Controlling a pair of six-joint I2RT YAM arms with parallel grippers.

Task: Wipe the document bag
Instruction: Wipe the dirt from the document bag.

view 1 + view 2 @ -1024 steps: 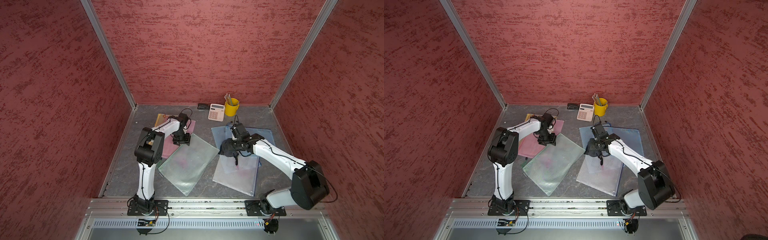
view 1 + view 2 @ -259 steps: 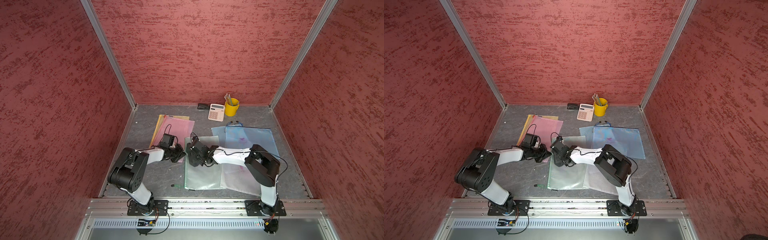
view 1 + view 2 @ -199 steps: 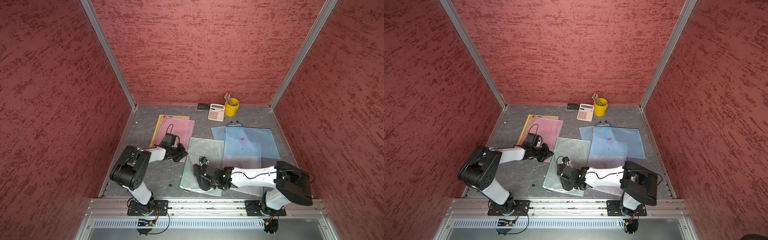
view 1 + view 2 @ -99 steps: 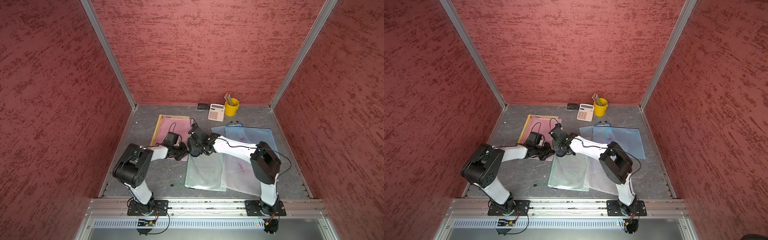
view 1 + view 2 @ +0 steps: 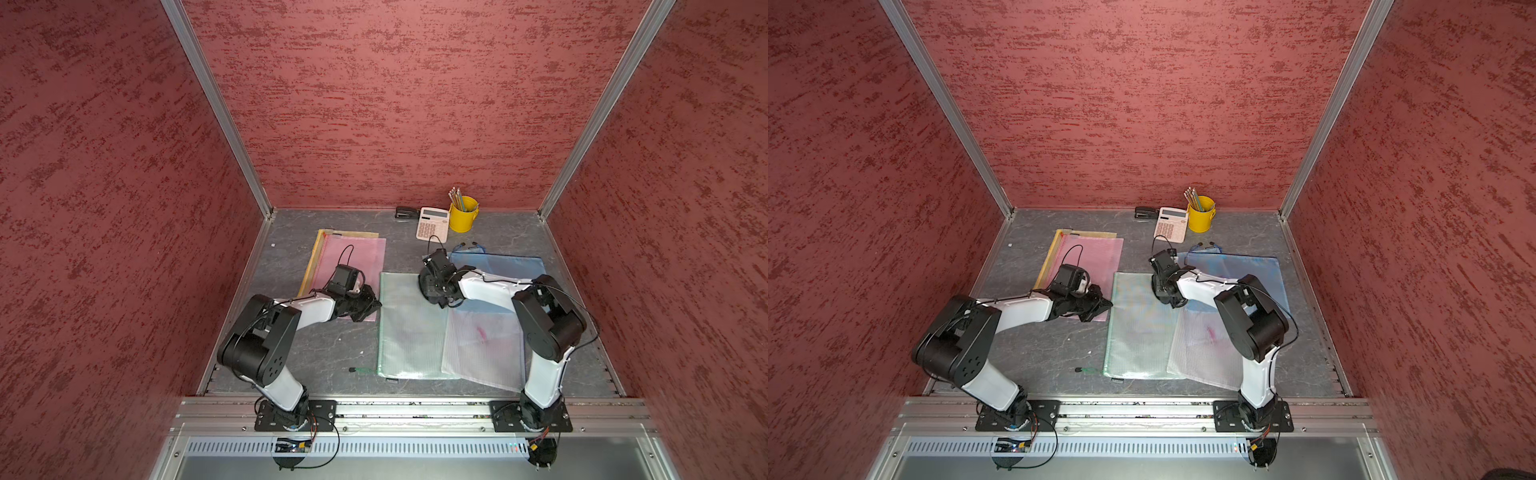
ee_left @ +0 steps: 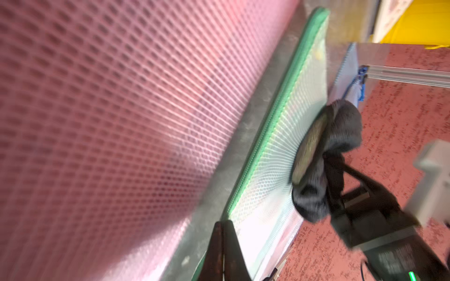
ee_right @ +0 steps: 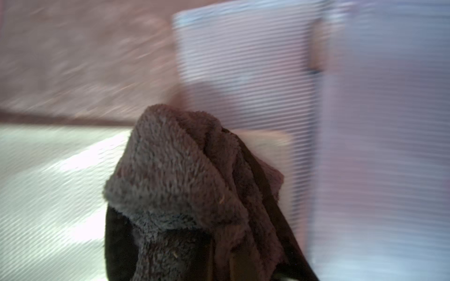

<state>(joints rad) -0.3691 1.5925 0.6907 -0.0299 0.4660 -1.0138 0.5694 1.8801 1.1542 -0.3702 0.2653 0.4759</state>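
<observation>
Pinching grey cloth [image 7: 185, 170] in right gripper [image 5: 432, 291], pressing onto far corner of green document bag [image 5: 409, 332] lying mid-table to wipe; bracing with left gripper [image 5: 368, 305], pressed together, at zip edge, probably against sliding.

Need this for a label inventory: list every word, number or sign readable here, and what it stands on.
No text can be read.
Calculator keys and display: too small to read.
Yellow cup, green document bag, dark cloth: no print visible.
</observation>
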